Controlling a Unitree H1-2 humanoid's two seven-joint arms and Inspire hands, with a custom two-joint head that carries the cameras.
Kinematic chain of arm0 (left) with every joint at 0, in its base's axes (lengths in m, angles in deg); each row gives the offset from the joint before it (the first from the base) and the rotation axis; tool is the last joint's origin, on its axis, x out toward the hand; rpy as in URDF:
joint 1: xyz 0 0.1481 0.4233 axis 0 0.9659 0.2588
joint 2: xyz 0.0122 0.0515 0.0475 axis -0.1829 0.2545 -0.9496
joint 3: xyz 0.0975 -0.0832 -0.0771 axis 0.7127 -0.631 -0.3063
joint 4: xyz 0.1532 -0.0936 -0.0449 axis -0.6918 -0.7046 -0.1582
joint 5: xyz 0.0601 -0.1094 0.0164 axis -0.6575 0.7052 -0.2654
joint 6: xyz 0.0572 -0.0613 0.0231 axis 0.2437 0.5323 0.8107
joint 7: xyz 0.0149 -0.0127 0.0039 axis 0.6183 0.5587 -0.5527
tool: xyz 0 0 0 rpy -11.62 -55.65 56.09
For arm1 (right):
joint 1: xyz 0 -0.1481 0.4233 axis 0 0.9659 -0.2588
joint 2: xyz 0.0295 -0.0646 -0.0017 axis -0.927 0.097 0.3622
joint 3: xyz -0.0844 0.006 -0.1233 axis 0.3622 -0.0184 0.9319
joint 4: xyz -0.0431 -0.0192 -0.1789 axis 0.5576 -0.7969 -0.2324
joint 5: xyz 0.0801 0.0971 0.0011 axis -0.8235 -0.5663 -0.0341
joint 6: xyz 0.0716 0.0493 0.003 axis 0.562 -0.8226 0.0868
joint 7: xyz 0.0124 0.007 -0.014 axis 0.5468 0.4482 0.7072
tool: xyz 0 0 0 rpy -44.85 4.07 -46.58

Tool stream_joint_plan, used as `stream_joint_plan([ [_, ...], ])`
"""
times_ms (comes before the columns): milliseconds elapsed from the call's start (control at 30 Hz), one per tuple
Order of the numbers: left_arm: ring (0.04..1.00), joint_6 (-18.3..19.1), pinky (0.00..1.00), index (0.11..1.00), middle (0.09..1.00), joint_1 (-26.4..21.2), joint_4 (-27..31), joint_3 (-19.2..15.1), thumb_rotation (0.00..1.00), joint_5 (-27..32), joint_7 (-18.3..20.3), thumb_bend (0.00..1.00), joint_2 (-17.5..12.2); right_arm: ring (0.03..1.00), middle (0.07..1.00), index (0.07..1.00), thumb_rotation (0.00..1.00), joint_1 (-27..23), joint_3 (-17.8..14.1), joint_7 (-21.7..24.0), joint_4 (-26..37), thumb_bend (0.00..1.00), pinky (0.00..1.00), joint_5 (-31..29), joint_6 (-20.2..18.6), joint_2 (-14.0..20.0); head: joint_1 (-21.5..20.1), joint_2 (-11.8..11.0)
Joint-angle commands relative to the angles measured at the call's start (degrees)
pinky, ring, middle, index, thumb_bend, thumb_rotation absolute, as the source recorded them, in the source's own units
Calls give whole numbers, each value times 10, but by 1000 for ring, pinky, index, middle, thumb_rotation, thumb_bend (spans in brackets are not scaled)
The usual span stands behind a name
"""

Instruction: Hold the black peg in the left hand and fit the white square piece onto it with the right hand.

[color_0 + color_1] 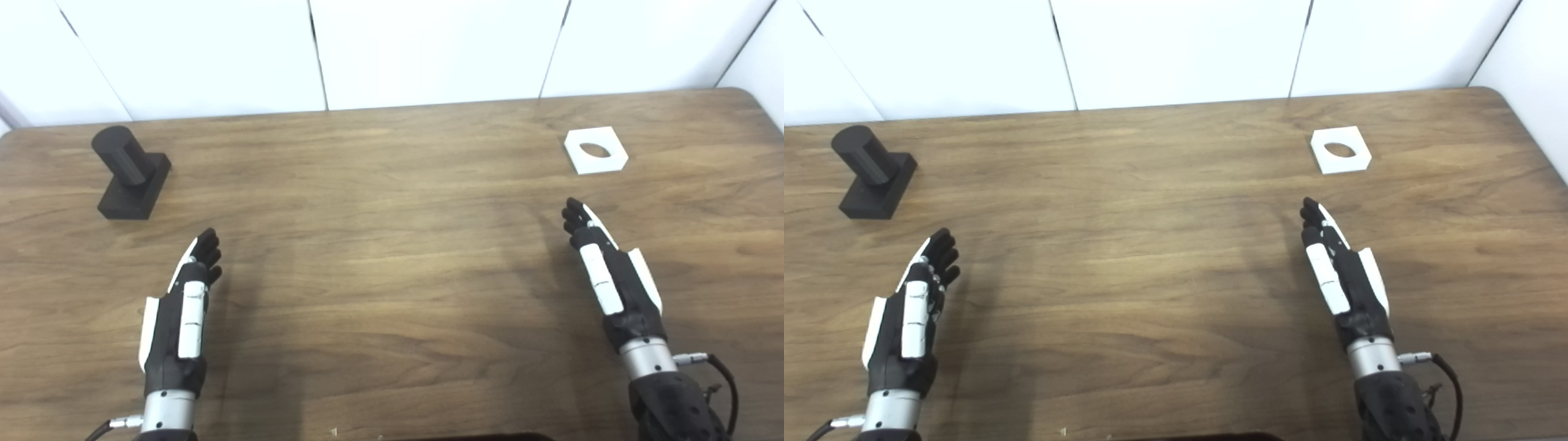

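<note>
Black peg and white square piece lie untouched on the wooden table, both hands empty.

The black peg (124,160), a short cylinder on a rectangular black base, stands near the table's far left edge. Well to the right of the peg, toward the far right corner, the white square piece (595,150) lies flat with its round hole facing up. Nearer than the peg and slightly right of it, the left hand (184,306) hovers over the wooden table (392,275) with fingers extended and released, grasping nothing. Far across from the peg, just in front of the white piece, the right hand (606,275) is likewise stretched out, fingers straight, empty.
</note>
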Motion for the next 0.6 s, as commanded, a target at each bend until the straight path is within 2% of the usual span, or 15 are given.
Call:
stream_joint_plan([
  [0,945,-10,942,918,943,-5,12,-2,959,-8,0,607,13,924,922,932,1000,-4,-1,-4,15,484,943,3,20,-12,0,1],
  [567,939,-17,921,905,941,-7,6,-3,965,-7,3,596,12,927,923,933,1000,-4,-1,-2,16,493,949,-6,16,-13,0,0],
])
